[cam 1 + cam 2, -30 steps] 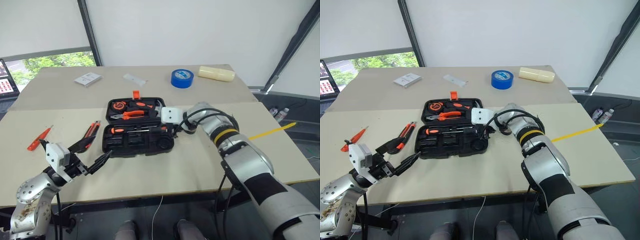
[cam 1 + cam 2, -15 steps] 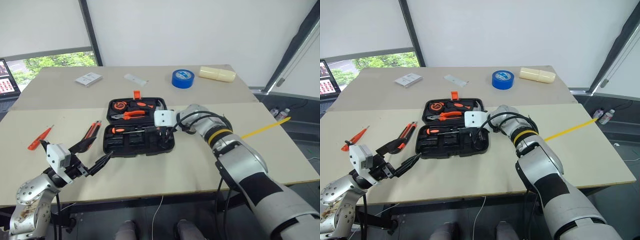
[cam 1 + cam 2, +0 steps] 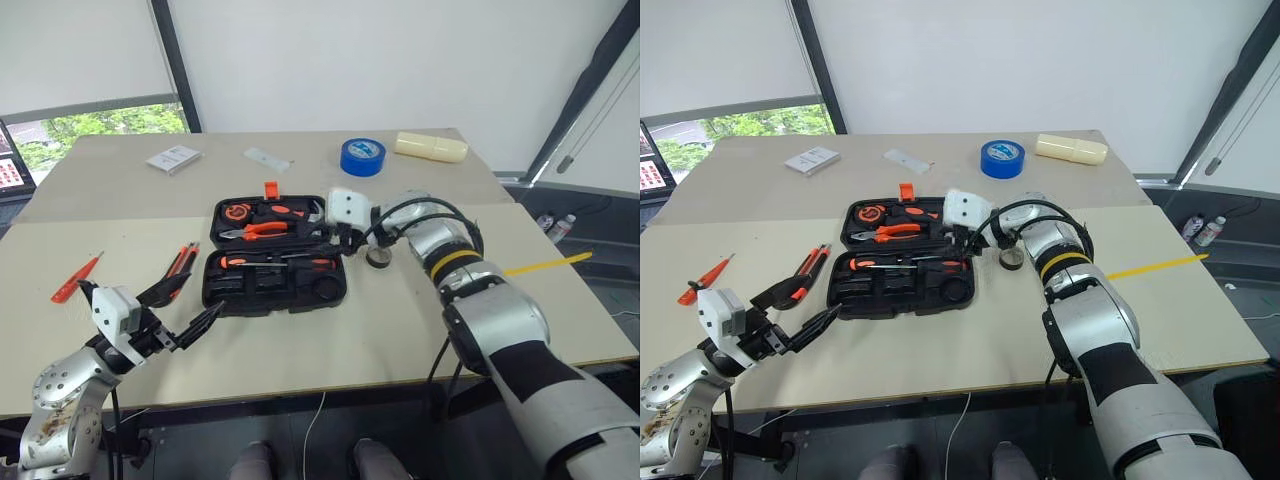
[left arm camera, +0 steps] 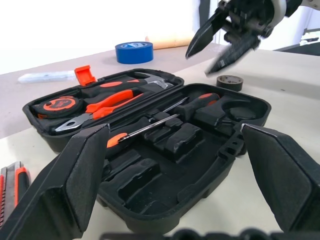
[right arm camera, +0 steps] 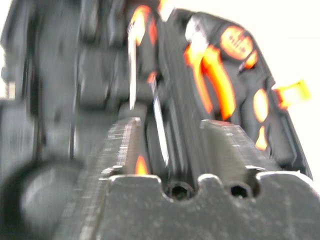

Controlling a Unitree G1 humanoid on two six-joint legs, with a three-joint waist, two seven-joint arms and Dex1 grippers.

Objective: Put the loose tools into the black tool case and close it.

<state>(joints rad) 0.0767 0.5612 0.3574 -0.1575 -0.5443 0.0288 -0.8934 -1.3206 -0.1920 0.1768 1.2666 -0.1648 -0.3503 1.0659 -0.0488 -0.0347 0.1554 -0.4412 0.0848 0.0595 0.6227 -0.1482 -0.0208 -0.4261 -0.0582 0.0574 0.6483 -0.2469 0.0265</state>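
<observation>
Setting: big beige table [image 3: 400, 330] with white walls behind and a window off to the robot's left
Black tool case [image 3: 272, 252]: lying wide open mid-table, orange latch [image 3: 270, 188] on the far edge; far half has pliers and a tape measure seated in it, near half has two screwdrivers in their slots, the rest of its recesses look bare
Small dark tape roll [image 3: 378, 256]: on the table just beside the case's right edge, not in it
Right gripper [image 4: 227, 36]: hanging over the right end of the case, near the hinge line, fingers spread a bit with nothing between them
Two black-and-orange utility knives [image 3: 180, 268]: lying side by side on the table just left of the case
Slim orange screwdriver [image 3: 78, 277]: further left, well apart from the case
Left gripper [image 3: 183, 312]: hovering off the near-left corner of the case, fingers spread wide, empty; its wrist view looks straight into the open case
Farther back: blue tape roll [image 3: 362, 156] and cream cylinder [image 3: 431, 147] near the far edge, plus a small white packet [image 3: 175, 159] and a clear strip [image 3: 268, 158] further left
</observation>
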